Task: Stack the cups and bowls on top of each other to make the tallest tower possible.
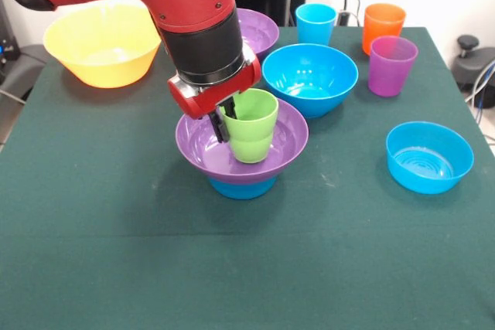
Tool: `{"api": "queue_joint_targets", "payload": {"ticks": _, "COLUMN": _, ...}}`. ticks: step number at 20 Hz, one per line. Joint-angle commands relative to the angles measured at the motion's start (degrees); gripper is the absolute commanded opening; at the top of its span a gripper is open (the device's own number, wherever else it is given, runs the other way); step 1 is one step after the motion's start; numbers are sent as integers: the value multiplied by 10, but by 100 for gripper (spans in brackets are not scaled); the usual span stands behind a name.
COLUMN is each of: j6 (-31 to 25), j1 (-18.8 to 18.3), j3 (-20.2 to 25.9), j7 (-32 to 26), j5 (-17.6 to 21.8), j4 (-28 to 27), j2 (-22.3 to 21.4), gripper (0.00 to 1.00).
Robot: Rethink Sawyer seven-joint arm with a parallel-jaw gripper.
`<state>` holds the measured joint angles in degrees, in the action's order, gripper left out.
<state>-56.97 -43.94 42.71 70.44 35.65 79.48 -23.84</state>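
Observation:
The tower stands mid-table: a small blue bowl (242, 187) lowest, a wide purple bowl (203, 144) on it, and the lime green cup (254, 125) upright inside the purple bowl. My gripper (225, 124) comes down from the upper left. Its black fingers (219, 127) straddle the cup's left wall at the rim, close together on it. The other cups stand at the back right: light blue (315, 22), orange (384, 25) and translucent purple (392, 65). The large blue bowl (309, 76) sits just behind and to the right of the tower.
The large yellow bowl (100, 45) is at the back left. A second purple bowl (264, 30) is partly hidden behind the arm. Another small blue bowl (429, 156) sits at the right on the green tablecloth (116, 253).

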Motion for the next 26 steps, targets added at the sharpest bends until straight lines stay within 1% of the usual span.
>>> {"api": "queue_joint_targets", "payload": {"ticks": 1, "j6": -16, "j1": 21, "j3": -31, "j7": -84, "j5": 40, "j4": 7, "j2": 4, "gripper": 0}}
{"api": "queue_joint_targets", "payload": {"ticks": 5, "j6": -15, "j1": 22, "j3": -35, "j7": -84, "j5": 48, "j4": 8, "j2": -3, "gripper": 0}}
{"api": "queue_joint_targets", "payload": {"ticks": 10, "j6": -32, "j1": 30, "j3": -47, "j7": -84, "j5": 62, "j4": 4, "j2": -11, "gripper": 0}}
{"api": "queue_joint_targets", "payload": {"ticks": 15, "j6": -42, "j1": 33, "j3": -52, "j7": -87, "j5": 62, "j4": 5, "j2": -11, "gripper": 0}}
{"api": "queue_joint_targets", "payload": {"ticks": 21, "j6": -37, "j1": 25, "j3": -49, "j7": -90, "j5": 57, "j4": 13, "j2": -5, "gripper": 0}}
{"api": "queue_joint_targets", "payload": {"ticks": 26, "j6": -37, "j1": 26, "j3": -50, "j7": -89, "j5": 58, "j4": 10, "j2": 3, "gripper": 0}}
